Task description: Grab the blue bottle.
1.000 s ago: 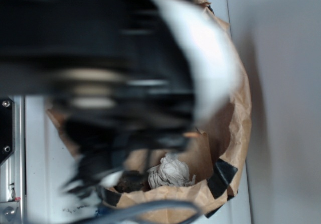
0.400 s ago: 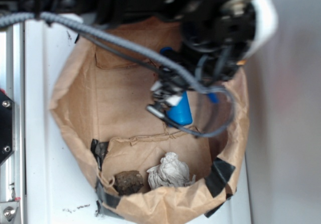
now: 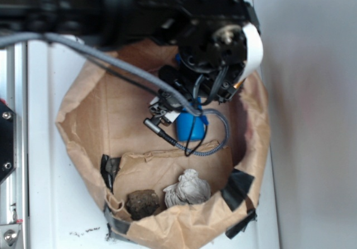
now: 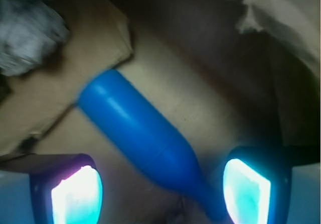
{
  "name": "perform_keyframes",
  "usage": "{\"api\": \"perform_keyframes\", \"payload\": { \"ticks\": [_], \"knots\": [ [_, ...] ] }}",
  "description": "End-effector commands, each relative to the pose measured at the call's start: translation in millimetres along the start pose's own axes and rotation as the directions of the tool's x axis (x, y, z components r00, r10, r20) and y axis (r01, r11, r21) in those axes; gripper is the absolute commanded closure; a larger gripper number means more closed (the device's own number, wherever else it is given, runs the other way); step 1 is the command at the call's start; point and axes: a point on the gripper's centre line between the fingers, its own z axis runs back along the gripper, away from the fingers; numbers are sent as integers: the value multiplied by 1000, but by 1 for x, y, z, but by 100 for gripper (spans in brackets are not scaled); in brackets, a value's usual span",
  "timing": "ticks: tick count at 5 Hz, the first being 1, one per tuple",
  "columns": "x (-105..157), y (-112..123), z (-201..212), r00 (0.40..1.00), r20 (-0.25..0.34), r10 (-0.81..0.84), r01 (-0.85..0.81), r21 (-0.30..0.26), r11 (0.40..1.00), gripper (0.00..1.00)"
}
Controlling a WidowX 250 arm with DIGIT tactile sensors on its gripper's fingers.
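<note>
Gripper [image 4: 160,189] spread wide over blue bottle [image 4: 143,141] lying in paper bag [image 3: 83,120]; crumpled paper [image 3: 188,188] + dark lump [image 3: 143,203] nearby, gray cable [image 3: 111,62] crossing above.

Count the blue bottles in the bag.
1: the blue bottle lies on the paper bag floor between the open gripper fingers. The arm may hide others.

no legible text or labels anywhere
</note>
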Motion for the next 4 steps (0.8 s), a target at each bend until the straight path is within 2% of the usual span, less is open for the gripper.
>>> {"api": "perform_keyframes", "payload": {
  "ticks": [1, 2, 3, 4],
  "knots": [
    [32, -4, -25, 997, -16, -71, 71, 42, 997, 0],
    [20, -5, -8, 991, 68, -114, 114, 10, 993, 0],
    [5, -4, 3, 972, 188, -144, 147, -4, 989, 0],
    [-2, -2, 4, 956, 258, -141, 143, 12, 990, 0]
  ]
}}
